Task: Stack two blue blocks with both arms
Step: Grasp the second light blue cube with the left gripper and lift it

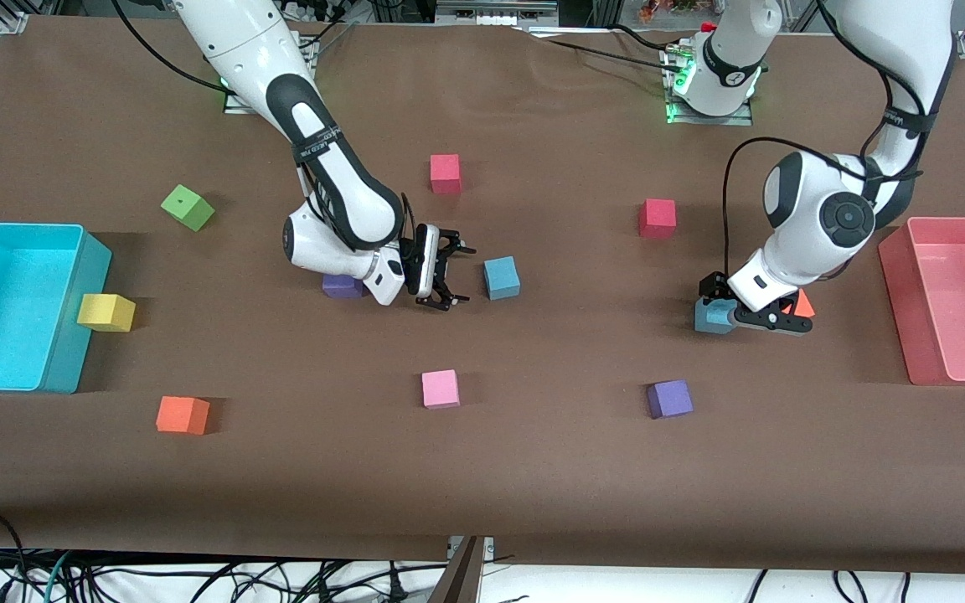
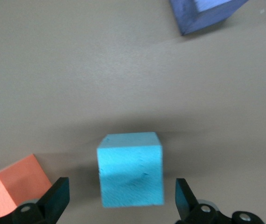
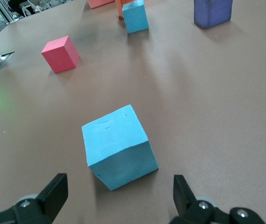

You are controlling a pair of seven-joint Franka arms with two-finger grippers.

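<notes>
Left claw (image 1: 721, 316) hovers above the table (image 1: 533, 469), toward the left arm's end, fingers spread wide with one blue block (image 1: 710, 316) below them. In the left wrist view the block (image 2: 130, 169) lies centred between the two finger pads (image 2: 56, 196), a gap on each side, nothing gripped. An orange block (image 1: 801, 303) stands just beside this claw; it also shows at the edge of the left wrist view (image 2: 11, 186).

Right claw (image 1: 442, 279) is tilted, low over the middle of the table, fingers also wide and empty. The second blue block (image 1: 502, 278) rests on the table just beside it, toward the left arm's end. In the right wrist view that block (image 3: 119, 145) lies ahead of the fingers (image 3: 53, 193), turned at an angle to them and not yet between them. A purple block (image 1: 343, 286) sits partly hidden under the right wrist.

Step in hand, as judged: both arms closing in for the pick.
- Left: close squarely on the flat faces; watch the orange neighbour.
- Right: rotate the wrist to match the block's faces before advancing, else the foam may pivot or skid.
- Grip lightly; foam likely squashes.
- Lift one block only, keeping its bottom face level for the stack.
</notes>
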